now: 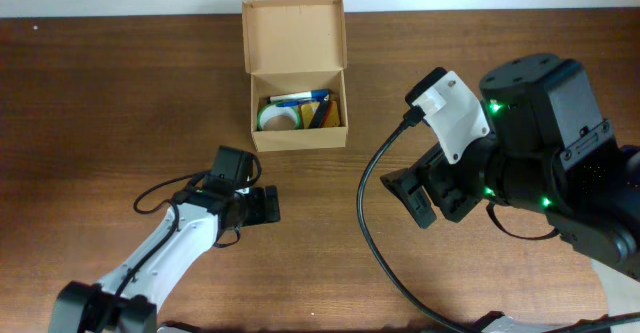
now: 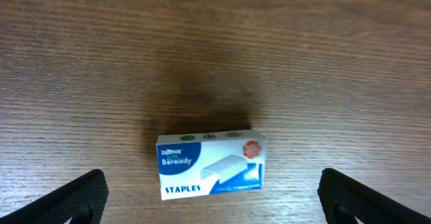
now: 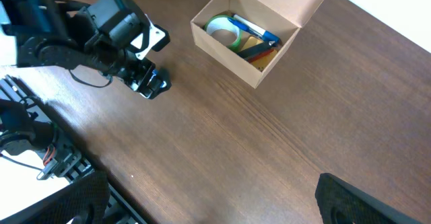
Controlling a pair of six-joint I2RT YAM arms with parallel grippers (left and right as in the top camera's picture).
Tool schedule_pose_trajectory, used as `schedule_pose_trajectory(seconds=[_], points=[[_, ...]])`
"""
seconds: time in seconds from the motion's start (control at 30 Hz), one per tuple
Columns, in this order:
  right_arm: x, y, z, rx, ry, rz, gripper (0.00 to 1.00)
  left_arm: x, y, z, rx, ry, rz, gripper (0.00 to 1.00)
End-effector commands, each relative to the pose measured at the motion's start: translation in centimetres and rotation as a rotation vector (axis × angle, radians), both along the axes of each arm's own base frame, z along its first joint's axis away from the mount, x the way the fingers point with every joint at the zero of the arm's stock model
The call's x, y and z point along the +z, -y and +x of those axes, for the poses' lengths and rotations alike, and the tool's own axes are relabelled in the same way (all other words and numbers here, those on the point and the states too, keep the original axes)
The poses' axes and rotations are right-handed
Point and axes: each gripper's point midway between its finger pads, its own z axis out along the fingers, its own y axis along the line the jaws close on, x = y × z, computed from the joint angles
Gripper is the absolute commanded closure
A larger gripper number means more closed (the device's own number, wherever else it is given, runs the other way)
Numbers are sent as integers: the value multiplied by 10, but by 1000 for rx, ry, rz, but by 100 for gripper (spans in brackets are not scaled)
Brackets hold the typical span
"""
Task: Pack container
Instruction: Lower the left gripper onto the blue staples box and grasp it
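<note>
**Left gripper [image 1: 262, 205] over a staples box [image 2: 211, 165]; container [image 1: 295, 73] open, partly filled.**

Left fingers [image 2: 74, 198] are spread to full width and hold nothing. The staples box lies flat on the table [image 2: 215, 42] between them, just ahead of the tips, touching neither. Its long side runs finger to finger, so closing would likely take it by the ends. The container sits well beyond these fingers, out of the left wrist view. Its flap lid is folded back, probably to let items drop in from above. A tape roll [image 1: 279, 117] and a blue pen [image 1: 300, 98] are inside, with room left. The right gripper [image 1: 415, 195] is also wide open and empty, hanging high with the container far ahead of its fingers, probably to leave the left arm's path free.
</note>
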Motion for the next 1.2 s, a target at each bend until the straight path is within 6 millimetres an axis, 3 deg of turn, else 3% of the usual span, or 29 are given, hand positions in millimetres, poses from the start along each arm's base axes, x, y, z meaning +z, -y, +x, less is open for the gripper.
schedule_pose_trajectory(seconds=[0.0, 0.27, 0.5, 0.57, 0.8, 1.0, 1.17], points=[[1, -1, -2, -1, -9, 11, 1, -9, -2, -3, 12, -24, 18, 0], [1, -1, -2, -3, -8, 9, 1, -21, -5, -2, 16, -46, 43, 1], [1, -1, -2, -3, -7, 8, 1, -22, -12, -2, 18, -42, 89, 11], [1, -1, -2, -3, -7, 8, 1, -22, -13, -3, 6, -37, 117, 18], [1, -1, -1, -3, -5, 10, 1, -23, 0, -8, -68, -21, 180, 19], [1, -1, -1, -3, -5, 10, 1, -24, 0, -10, -71, -29, 184, 19], [1, -1, -1, -3, -5, 10, 1, -24, -1, -11, -55, -33, 184, 33]])
